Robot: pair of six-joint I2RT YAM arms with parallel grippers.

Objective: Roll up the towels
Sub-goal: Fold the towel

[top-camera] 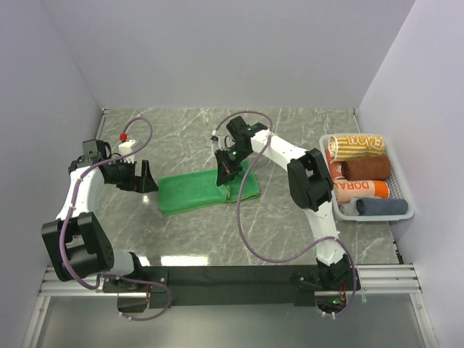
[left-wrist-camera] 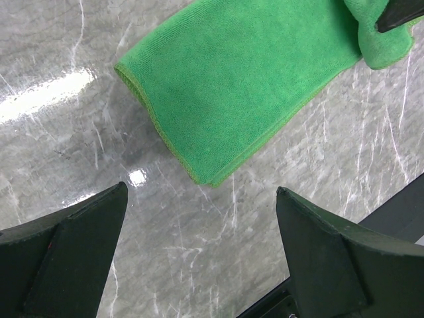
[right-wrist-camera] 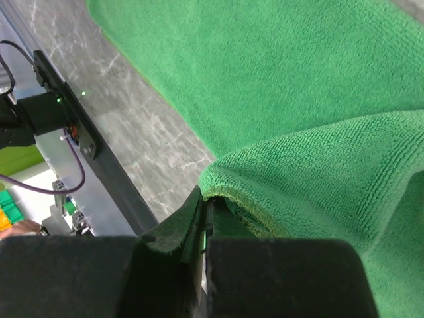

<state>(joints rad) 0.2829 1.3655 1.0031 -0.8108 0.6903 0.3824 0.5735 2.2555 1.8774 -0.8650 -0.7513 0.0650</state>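
A bright green towel [top-camera: 206, 190] lies flat on the grey marble table, and its right end is lifted into a fold. My right gripper [top-camera: 226, 171] is shut on that end. In the right wrist view the hemmed edge of the towel [right-wrist-camera: 298, 86] drapes over my right gripper [right-wrist-camera: 207, 199], with a sliver pinched between the closed jaws. My left gripper [top-camera: 145, 178] hangs open just left of the towel's left end and touches nothing. The left wrist view has the towel [left-wrist-camera: 245, 86] ahead of my left gripper [left-wrist-camera: 202, 190], with bare marble between the fingers.
A white basket [top-camera: 403, 212] at the right wall holds rolled towels: yellow-striped [top-camera: 355, 143], brown [top-camera: 366, 168], orange-lettered [top-camera: 361, 190] and blue-grey [top-camera: 380, 207]. A black rail [top-camera: 232, 275] runs along the near edge. White walls close in the table on three sides.
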